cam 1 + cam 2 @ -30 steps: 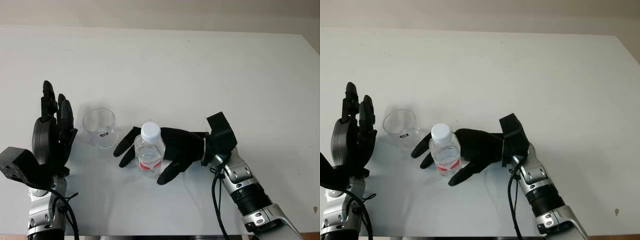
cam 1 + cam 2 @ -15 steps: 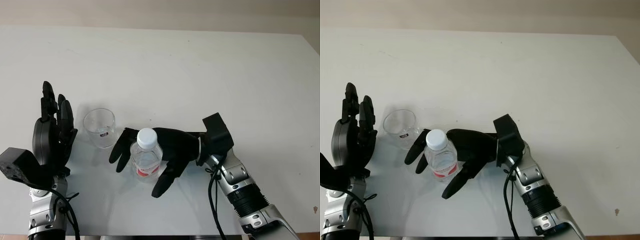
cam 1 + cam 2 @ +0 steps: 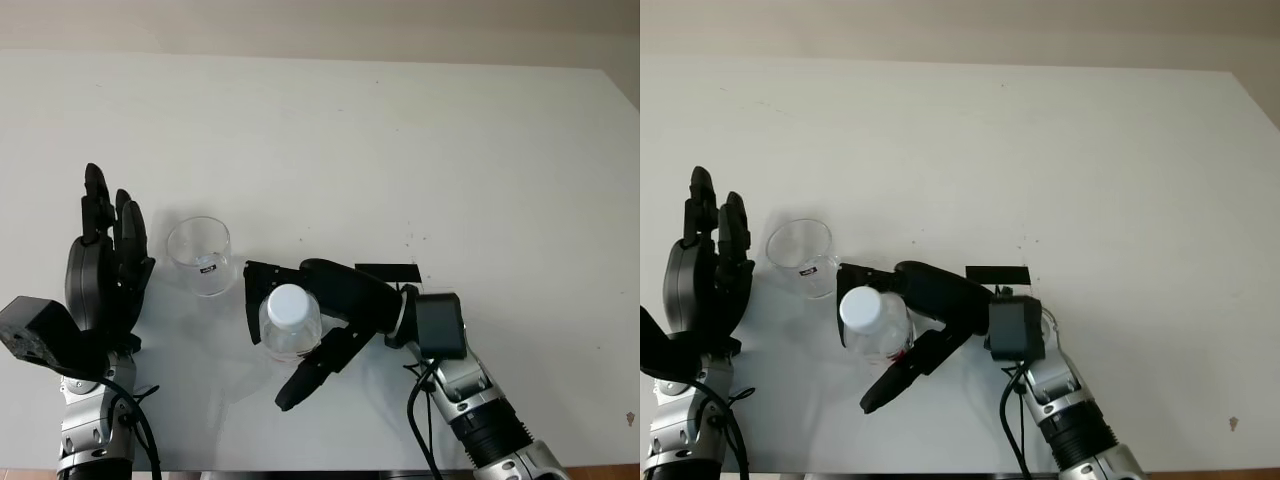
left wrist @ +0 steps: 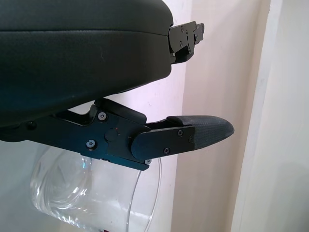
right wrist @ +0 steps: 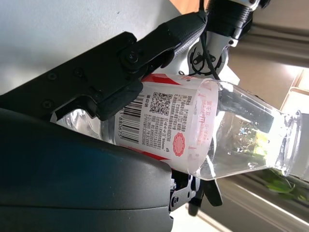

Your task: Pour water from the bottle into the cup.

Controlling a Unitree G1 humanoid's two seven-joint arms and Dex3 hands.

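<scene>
A wide white bench fills the room ahead, with a pale wall running along its far edge. Near the front left of the bench stands a clear, empty-looking cup, upright. Just left of the cup, the robot's left hand is held level with its black fingers pointing forward; it holds nothing and is open, close to the cup but not touching it.

To the right of the cup, the right hand is wrapped around a clear plastic bottle. Its white cap faces up toward the head camera. Black fingers curve around the bottle's far side while one long finger reaches out below it, toward the front edge of the bench. The bottle is near the cup, a little in front of it, not touching.

The right wrist view brings out what the head views cannot: the bottle's red and white label with a barcode and a square code, pressed under a black finger, and water inside the clear body.

The left wrist view shows the cup's rim close beneath a black fingertip.
</scene>
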